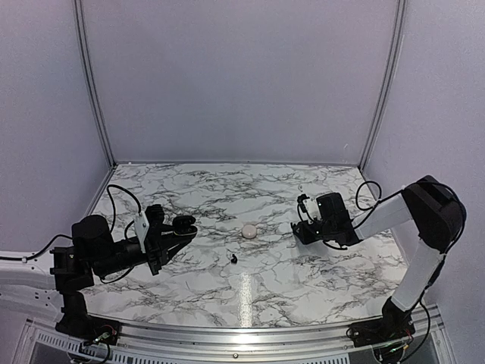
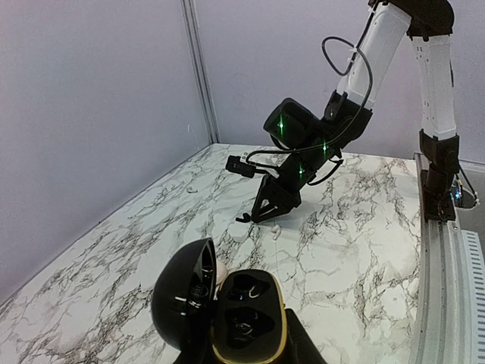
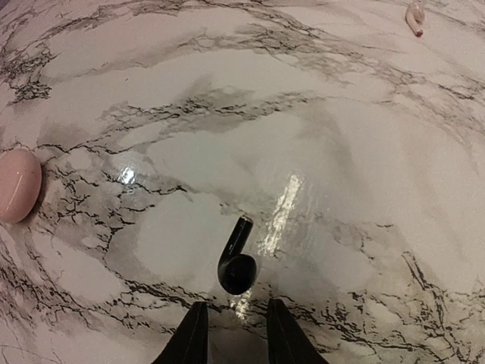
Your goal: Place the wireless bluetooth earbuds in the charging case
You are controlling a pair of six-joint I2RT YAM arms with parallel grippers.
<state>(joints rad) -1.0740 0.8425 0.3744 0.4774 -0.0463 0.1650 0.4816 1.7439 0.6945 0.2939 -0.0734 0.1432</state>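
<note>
In the left wrist view, a black charging case [image 2: 246, 315] with a gold rim lies open, lid swung left, showing two dark wells. I cannot tell if anything sits in them. My left gripper [image 1: 174, 229] is shut on the case [image 1: 184, 223], high over the table's left side. One black earbud [image 3: 236, 262] lies on the marble just ahead of my right gripper [image 3: 235, 309]. That gripper's fingers stand apart with nothing between them. From the left wrist, this earbud [image 2: 244, 221] shows beside the right gripper [image 2: 261, 216]. Another black earbud [image 1: 233, 258] lies mid-table.
A closed cream-pink pebble case [image 1: 248, 230] sits at the table's centre and is also seen at the left edge of the right wrist view [image 3: 15, 186]. A pale pink earbud [image 3: 414, 17] lies farther off. Walls enclose the marble table [image 1: 318, 280] on three sides.
</note>
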